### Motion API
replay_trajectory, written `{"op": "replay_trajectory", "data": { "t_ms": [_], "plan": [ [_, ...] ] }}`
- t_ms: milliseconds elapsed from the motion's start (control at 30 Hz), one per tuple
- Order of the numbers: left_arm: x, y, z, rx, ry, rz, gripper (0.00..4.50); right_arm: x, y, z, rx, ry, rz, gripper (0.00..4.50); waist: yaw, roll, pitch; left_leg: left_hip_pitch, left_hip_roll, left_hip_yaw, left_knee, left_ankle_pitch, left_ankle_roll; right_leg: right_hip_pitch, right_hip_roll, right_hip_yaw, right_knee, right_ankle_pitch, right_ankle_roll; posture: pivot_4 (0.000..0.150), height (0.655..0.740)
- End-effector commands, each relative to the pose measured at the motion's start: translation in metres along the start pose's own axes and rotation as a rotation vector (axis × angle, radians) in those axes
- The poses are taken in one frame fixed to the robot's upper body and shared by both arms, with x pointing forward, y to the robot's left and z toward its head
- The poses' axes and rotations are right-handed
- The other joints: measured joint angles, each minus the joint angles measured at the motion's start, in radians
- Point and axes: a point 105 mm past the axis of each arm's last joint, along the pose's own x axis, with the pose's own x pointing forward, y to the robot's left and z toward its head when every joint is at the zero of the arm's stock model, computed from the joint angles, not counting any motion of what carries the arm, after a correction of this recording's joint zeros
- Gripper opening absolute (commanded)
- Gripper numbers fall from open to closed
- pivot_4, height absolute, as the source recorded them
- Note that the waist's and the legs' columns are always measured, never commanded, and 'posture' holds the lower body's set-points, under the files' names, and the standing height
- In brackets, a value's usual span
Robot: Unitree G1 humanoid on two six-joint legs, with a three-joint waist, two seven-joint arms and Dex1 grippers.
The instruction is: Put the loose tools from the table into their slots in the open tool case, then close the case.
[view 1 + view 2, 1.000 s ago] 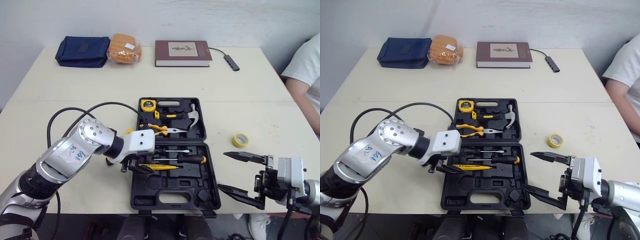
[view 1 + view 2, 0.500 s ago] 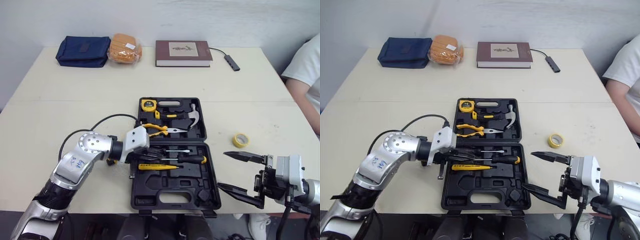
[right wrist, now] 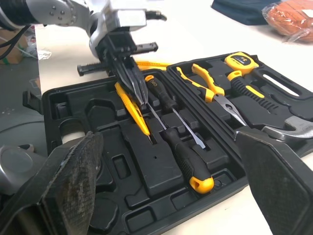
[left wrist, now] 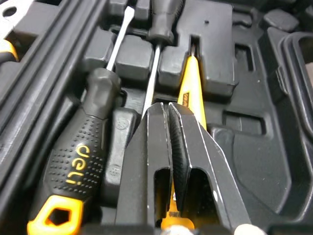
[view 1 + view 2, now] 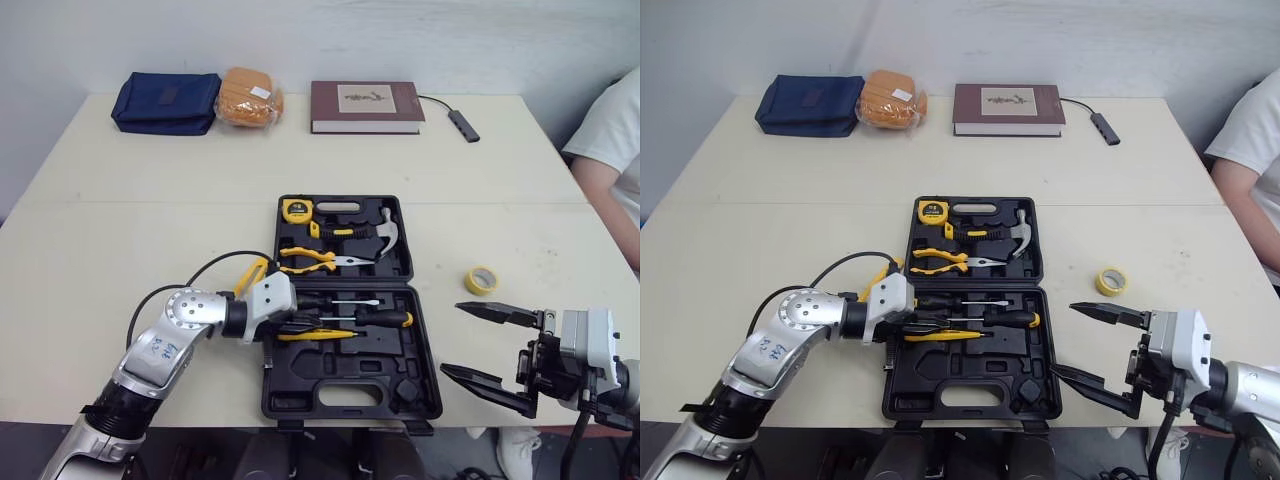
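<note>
- Now the left end effector (image 5: pixel 298 322), fingers pressed together and gripping nothing, has dropped from the tool case's (image 5: pixel 345 405) left rim onto the slim yellow tool (image 5: pixel 322 335) in its lower tray, likely seating it.
- Right of the case, a tape roll (image 5: pixel 482 279) stays loose on the counter (image 5: pixel 150 230).
- Further right, the right end effector (image 5: pixel 452 338) gapes wide, empty.

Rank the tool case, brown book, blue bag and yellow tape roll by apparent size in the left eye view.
1. tool case
2. brown book and blue bag: about alike, so unranked
3. yellow tape roll
</note>
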Motion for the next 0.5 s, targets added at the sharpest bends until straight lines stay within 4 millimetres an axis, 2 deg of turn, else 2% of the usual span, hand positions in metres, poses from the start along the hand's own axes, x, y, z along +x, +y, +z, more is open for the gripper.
{"op": "replay_trajectory", "data": {
  "t_ms": [33,200,500],
  "plan": [
    [0.004,-0.009,0.000,-0.002,0.003,-0.035,0.09,0.001,-0.001,0.014,-0.047,-0.016,0.003,4.50,-0.001,0.000,0.000,0.000,0.000,0.000,0.000,0.000,0.000,0.000,0.000,0.000,0.000,0.000,0.000,0.150,0.7400],
    [0.004,-0.010,-0.003,-0.008,0.005,-0.030,0.09,0.004,-0.002,0.016,-0.041,-0.017,0.006,4.50,0.000,0.000,0.000,0.000,0.000,0.000,0.000,0.000,0.000,0.000,0.000,0.000,0.000,0.000,0.000,0.150,0.7400],
    [0.004,-0.006,0.017,0.029,-0.127,0.007,0.09,0.008,-0.004,0.017,-0.037,-0.019,0.008,4.50,0.004,0.000,0.000,0.000,0.000,0.000,0.000,-0.001,0.001,0.000,0.000,0.000,-0.001,0.000,0.000,0.150,0.7400]
  ]
}}
